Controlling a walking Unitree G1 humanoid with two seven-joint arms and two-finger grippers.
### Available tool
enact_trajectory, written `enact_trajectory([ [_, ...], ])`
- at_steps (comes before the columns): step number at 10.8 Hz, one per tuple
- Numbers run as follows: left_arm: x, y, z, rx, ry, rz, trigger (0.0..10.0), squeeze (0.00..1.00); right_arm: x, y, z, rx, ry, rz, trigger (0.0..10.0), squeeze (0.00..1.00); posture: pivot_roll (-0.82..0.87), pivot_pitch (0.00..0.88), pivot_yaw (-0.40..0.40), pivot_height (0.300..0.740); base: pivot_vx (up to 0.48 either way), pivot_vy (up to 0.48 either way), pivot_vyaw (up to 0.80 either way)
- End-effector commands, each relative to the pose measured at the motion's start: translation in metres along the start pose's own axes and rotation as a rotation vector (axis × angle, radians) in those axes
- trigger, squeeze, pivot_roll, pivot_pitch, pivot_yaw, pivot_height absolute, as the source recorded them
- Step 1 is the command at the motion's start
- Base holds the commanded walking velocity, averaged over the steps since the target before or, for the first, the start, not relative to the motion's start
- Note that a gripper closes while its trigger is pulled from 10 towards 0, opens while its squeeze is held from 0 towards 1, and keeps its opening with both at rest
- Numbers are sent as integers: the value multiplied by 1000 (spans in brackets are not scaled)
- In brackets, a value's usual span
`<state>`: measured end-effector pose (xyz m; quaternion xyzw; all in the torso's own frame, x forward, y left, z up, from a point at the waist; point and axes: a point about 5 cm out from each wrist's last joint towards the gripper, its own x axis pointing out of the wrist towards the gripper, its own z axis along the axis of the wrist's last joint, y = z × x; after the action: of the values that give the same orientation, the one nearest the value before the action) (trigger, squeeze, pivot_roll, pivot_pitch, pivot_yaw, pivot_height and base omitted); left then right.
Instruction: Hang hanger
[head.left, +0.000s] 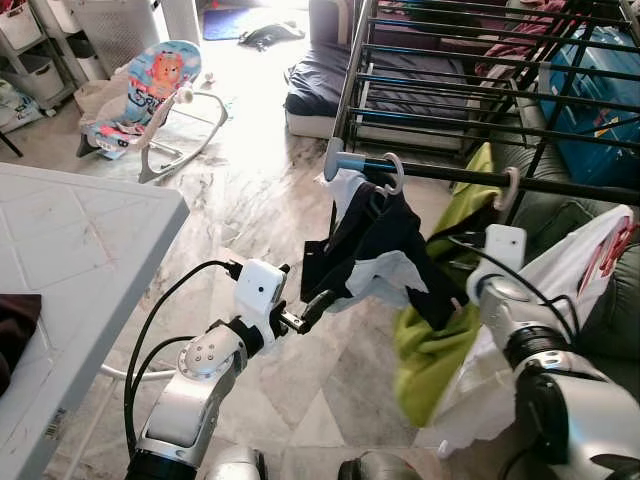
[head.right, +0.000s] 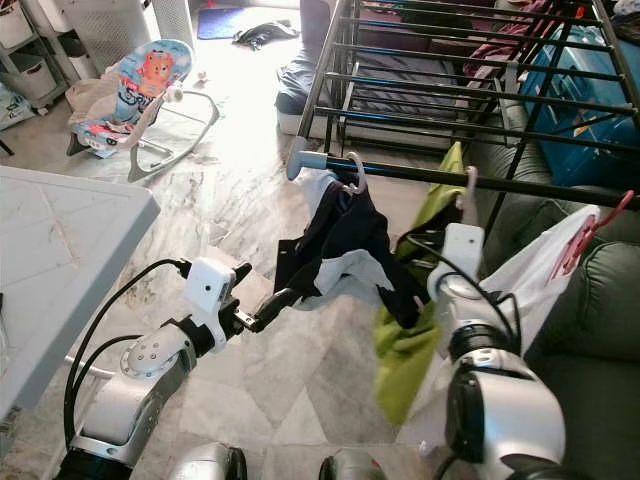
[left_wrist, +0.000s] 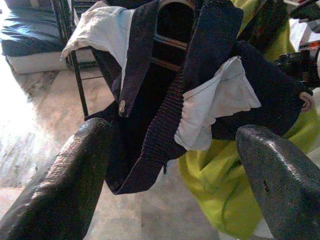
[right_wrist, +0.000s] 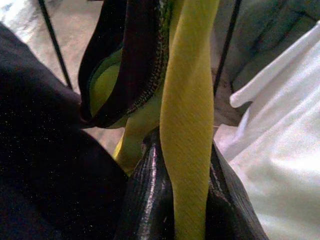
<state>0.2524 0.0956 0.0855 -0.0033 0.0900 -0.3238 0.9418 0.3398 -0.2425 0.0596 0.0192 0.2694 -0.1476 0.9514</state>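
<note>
On the right, right gripper (right_wrist: 187, 200) fingers are pinching the yellow-green garment (head.left: 435, 350); left gripper (head.left: 305, 312) fingers are gaping, possibly tugging its hanger (head.left: 508, 188) loose.

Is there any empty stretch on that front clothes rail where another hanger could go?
Judging by eye, the front rail looks bare right of the pink hook. Crowded near its blue end cap, where the dark garment and green garment hang.

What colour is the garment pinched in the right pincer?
Yellow-green; the garment runs between the right pincer fingers, clearest in the right wrist view.
</note>
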Motion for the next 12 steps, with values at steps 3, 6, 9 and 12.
enact_trajectory([
  [3,1,-2,-1,15,7,-6,10000,0,1,-6,9,24,-24,-25,10000,0,-8,59,-28,740,0,0,0],
  [6,2,-1,-1,19,12,-6,10000,0,1,-12,6,33,-12,-45,10000,0,-10,58,-27,740,0,0,0],
  [9,3,-2,-3,18,22,-5,10000,0,1,-15,7,36,-37,-43,10000,1000,-11,56,-30,740,0,0,0],
  [12,-5,0,-14,-4,72,5,10000,0,-1,-12,12,-78,-125,-32,10000,1000,-27,38,-31,740,0,0,0],
])
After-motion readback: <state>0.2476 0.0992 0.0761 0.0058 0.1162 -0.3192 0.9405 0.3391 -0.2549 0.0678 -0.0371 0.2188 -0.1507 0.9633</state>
